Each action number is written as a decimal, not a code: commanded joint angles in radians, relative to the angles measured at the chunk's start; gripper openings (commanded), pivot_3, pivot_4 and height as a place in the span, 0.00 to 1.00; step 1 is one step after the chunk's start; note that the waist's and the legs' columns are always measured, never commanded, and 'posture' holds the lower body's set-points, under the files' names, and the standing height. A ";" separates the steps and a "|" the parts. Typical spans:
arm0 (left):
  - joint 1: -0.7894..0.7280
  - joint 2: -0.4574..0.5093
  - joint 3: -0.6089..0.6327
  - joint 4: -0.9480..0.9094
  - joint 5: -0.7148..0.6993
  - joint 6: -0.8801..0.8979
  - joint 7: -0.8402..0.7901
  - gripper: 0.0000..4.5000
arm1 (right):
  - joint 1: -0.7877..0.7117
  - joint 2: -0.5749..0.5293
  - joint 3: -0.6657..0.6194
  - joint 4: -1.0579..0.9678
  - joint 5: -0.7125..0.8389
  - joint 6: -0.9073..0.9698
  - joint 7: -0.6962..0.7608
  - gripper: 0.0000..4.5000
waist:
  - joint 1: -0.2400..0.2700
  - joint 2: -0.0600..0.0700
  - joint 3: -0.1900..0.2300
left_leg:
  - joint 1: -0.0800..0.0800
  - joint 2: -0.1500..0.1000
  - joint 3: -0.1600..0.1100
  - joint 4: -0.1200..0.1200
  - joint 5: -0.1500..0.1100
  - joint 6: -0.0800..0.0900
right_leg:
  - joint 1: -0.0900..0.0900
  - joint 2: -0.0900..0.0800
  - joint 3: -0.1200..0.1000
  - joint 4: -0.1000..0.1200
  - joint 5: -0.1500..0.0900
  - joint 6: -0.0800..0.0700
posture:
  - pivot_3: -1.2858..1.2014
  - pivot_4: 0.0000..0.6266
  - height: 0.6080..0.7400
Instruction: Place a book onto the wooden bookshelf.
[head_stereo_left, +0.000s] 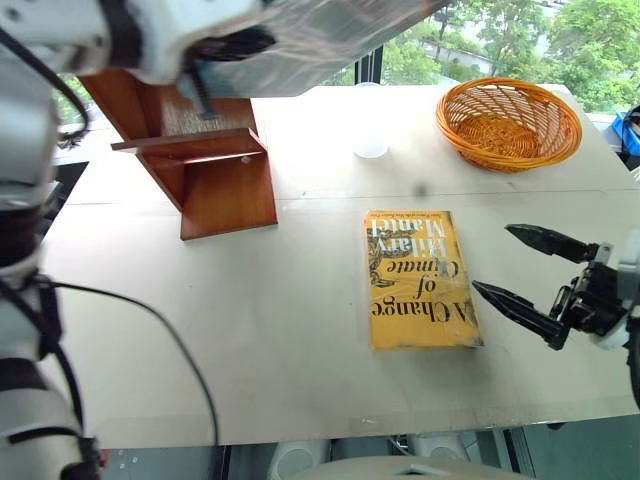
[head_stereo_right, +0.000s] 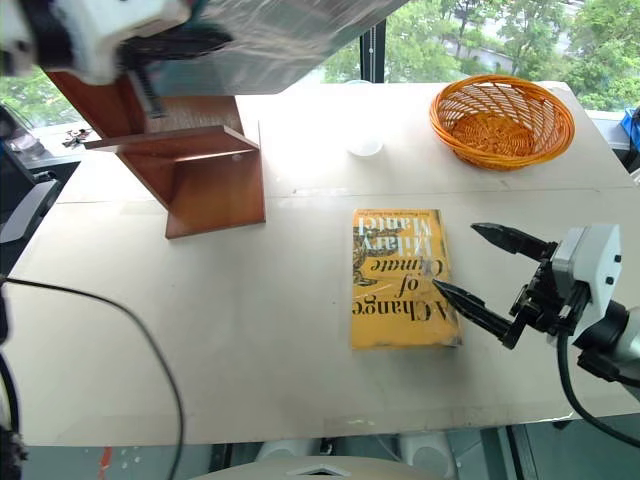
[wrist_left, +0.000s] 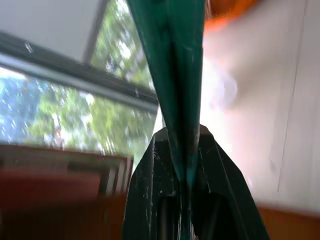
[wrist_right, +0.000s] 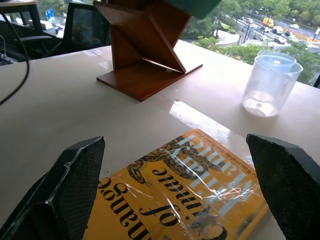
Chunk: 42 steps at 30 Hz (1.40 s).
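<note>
— Teal book (wrist_left: 172, 75), where is it?
— Pinched edge-on in the left gripper (wrist_left: 187, 172), held high above the wooden bookshelf (head_stereo_left: 205, 175).
— And the right gripper (head_stereo_left: 520, 265)?
— Spread wide, empty, just beside the yellow book (head_stereo_left: 418, 280) lying on the table (head_stereo_left: 250, 340).

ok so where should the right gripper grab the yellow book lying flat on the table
At the long edge facing the right gripper. The yellow book lies flat on the table, so probably come in low from that side, one finger slid under the cover and one over; its glossy wrap may slip.
</note>
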 joint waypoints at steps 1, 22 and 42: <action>0.001 0.089 -0.029 0.073 0.161 -0.046 -0.082 0.03 | -0.045 -0.018 -0.061 0.018 0.046 -0.002 0.034 1.00 | 0.000 0.000 0.000 | -0.001 0.000 0.000 0.001 0.000 0.000 | -0.001 0.000 0.000 0.001 0.000 0.000 | 0.52 0.24 1.00; 0.039 -0.053 0.102 -0.095 0.190 0.425 -0.333 0.67 | -0.100 0.079 -0.058 0.119 0.018 -0.075 0.240 1.00 | 0.000 -0.006 0.005 | -0.005 0.001 -0.003 0.015 -0.004 0.006 | -0.001 0.001 -0.002 0.009 0.001 0.001 | 0.52 0.24 1.00; 0.830 -0.657 0.627 -0.574 -0.316 0.467 0.134 0.67 | 0.007 0.107 -0.240 0.219 0.053 -0.095 0.407 1.00 | 0.025 0.000 0.003 | -0.003 0.002 -0.004 0.017 -0.002 0.004 | 0.004 -0.004 0.001 0.004 0.005 0.002 | 0.52 0.24 1.00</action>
